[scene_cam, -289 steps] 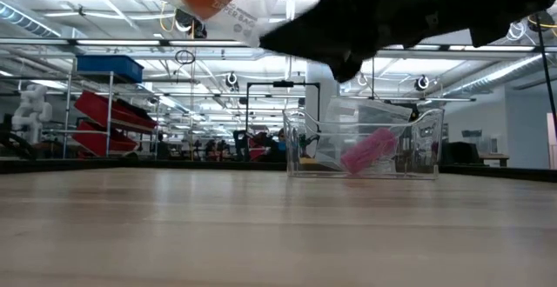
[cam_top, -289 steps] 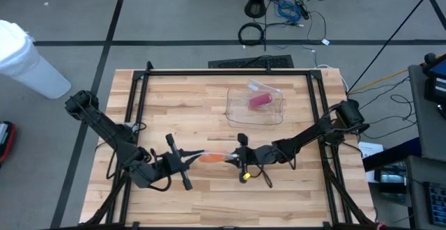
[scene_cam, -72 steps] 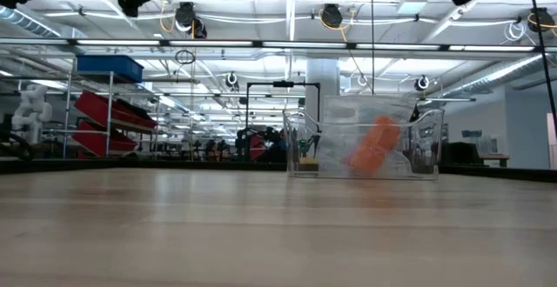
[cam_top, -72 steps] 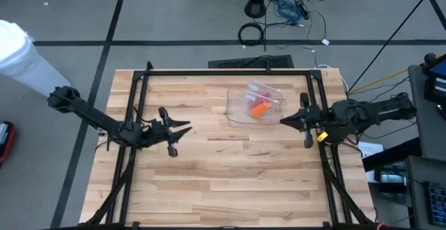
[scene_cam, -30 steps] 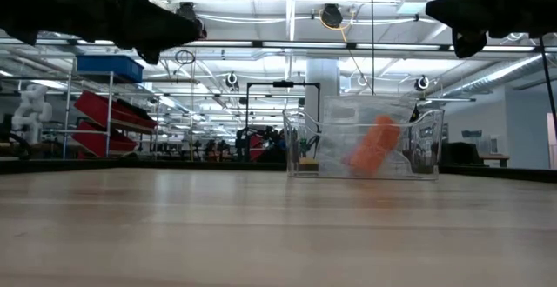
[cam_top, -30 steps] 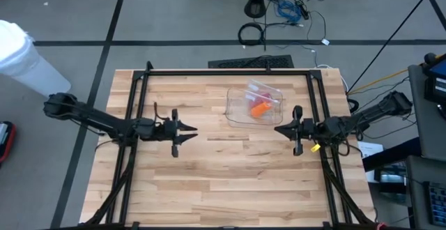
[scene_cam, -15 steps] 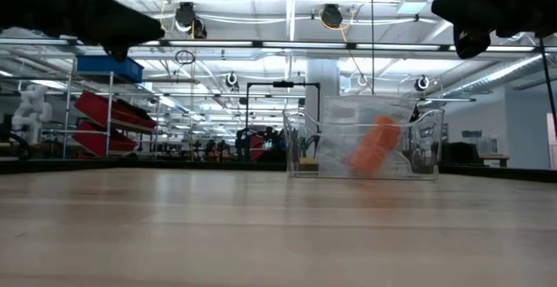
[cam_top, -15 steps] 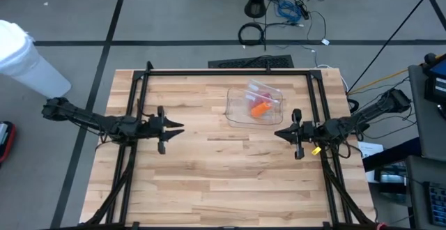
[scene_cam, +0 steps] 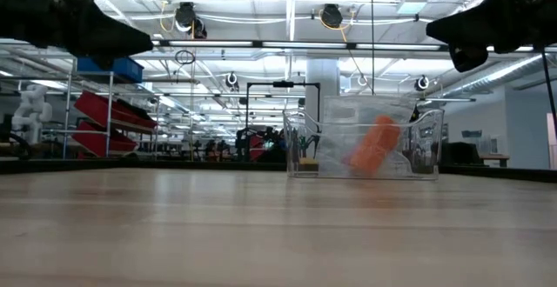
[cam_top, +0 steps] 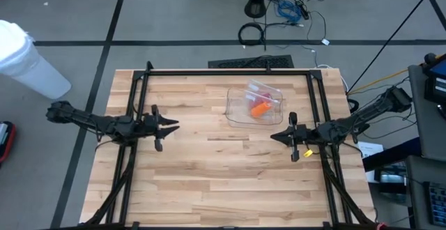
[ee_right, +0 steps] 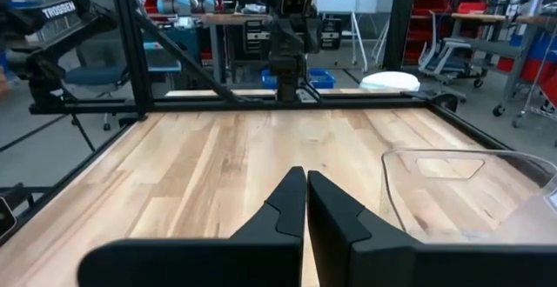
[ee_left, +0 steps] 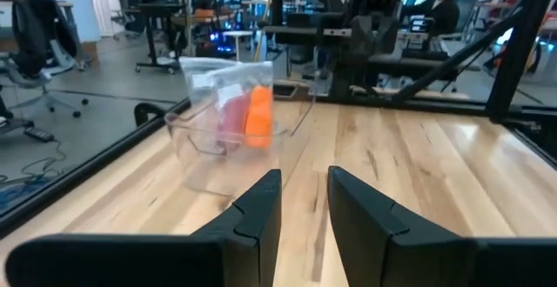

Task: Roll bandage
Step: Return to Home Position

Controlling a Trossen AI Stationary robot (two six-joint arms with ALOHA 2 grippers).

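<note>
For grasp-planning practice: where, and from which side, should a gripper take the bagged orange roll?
Likely the top edge of the zip bag, from above: it sticks up past the rim, while the walls of the bin block every side.

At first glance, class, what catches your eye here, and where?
The orange bandage roll, bagged inside the transparent bin toward the far right of the table, stands out first. Then the two dark arms above it: the left gripper at mid-left, fingers slightly apart, and the right gripper close by the bin, fingers together.
</note>
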